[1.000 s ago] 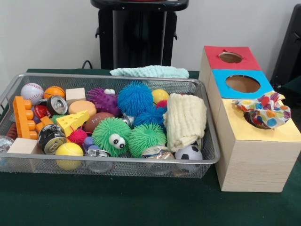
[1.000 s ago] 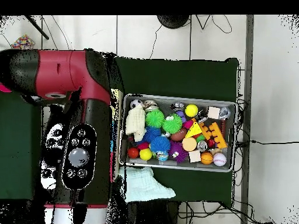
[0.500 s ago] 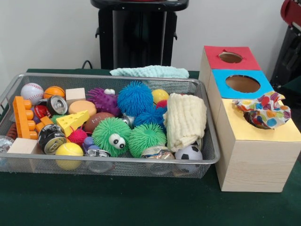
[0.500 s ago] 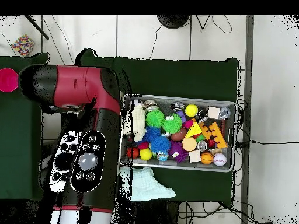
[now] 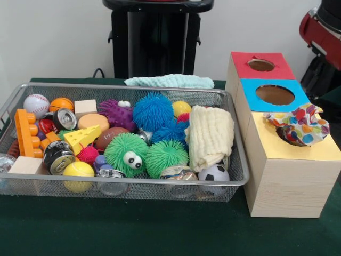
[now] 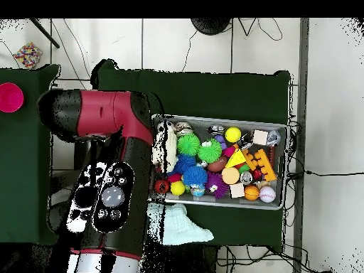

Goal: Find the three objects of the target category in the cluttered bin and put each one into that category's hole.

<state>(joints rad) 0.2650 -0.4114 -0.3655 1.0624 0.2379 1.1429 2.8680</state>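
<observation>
A wire mesh bin (image 5: 128, 184) holds several toys, balls and cans. A folded cream cloth (image 5: 210, 136) lies at its right end; it also shows in the overhead view (image 6: 168, 146). A light teal cloth (image 5: 169, 81) lies on the table behind the bin, seen from above as well (image 6: 181, 226). A wooden box (image 5: 290, 181) right of the bin has a red top hole (image 5: 261, 65), a blue top hole (image 5: 275, 95) and a yellow top, where a polka-dot cloth (image 5: 299, 124) sits bunched in the hole. Only a red arm link (image 5: 319, 32) shows at the top right; the gripper is hidden.
Fuzzy green (image 5: 126, 153), blue (image 5: 153, 111) and purple (image 5: 116, 113) balls, a yellow cheese wedge (image 5: 82, 137), cans (image 5: 57, 156), orange bricks (image 5: 24, 132) and a soccer ball (image 5: 213, 173) crowd the bin. From above, the arm (image 6: 106, 178) covers the box left of the bin (image 6: 220, 121).
In the overhead view the arm has swung right, closer to the bin's left end. In the front view a red link has come in at the top right.
</observation>
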